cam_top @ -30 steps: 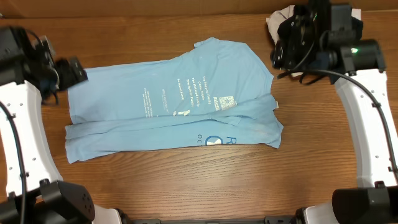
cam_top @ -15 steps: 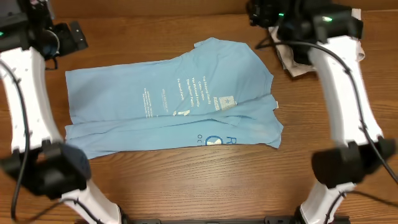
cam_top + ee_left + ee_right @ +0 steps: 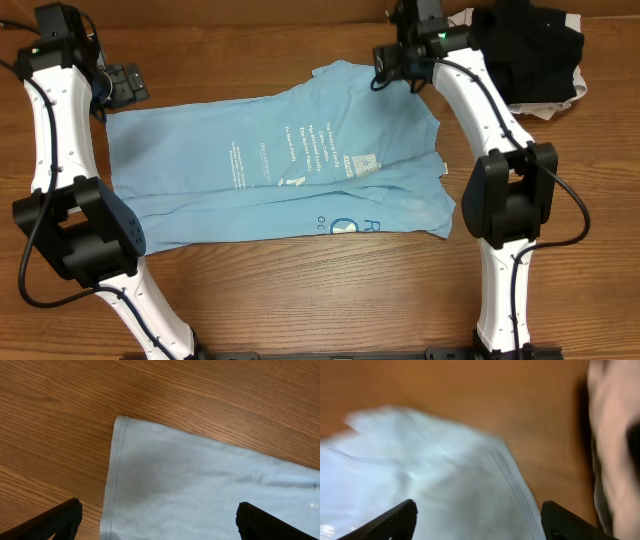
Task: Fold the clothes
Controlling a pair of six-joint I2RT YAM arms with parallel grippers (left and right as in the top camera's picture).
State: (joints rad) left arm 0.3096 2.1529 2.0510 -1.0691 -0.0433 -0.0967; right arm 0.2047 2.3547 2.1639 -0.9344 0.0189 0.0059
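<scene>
The clothes, a light sky-blue T-shirt (image 3: 270,165) with white lettering, lie spread across the middle of the wooden table, with a long fold running above the front edge. My left gripper (image 3: 122,86) hovers open over the shirt's far-left corner (image 3: 122,425); its dark fingertips (image 3: 55,522) straddle the hem with nothing between them. My right gripper (image 3: 396,66) is open above the shirt's far-right hem (image 3: 512,477), its fingertips (image 3: 392,519) wide apart over the cloth. Both wrist views look down on the shirt (image 3: 435,475).
A black garment (image 3: 530,45) lies on a beige one (image 3: 540,100) at the back right corner, just right of the right arm. The beige cloth (image 3: 615,435) shows blurred at the right wrist view's edge. Bare wood (image 3: 320,290) runs along the table's front.
The right gripper has swung left from the garment pile to the shirt's far-right hem. The left gripper has shifted over the shirt's far-left corner and opened a little wider.
</scene>
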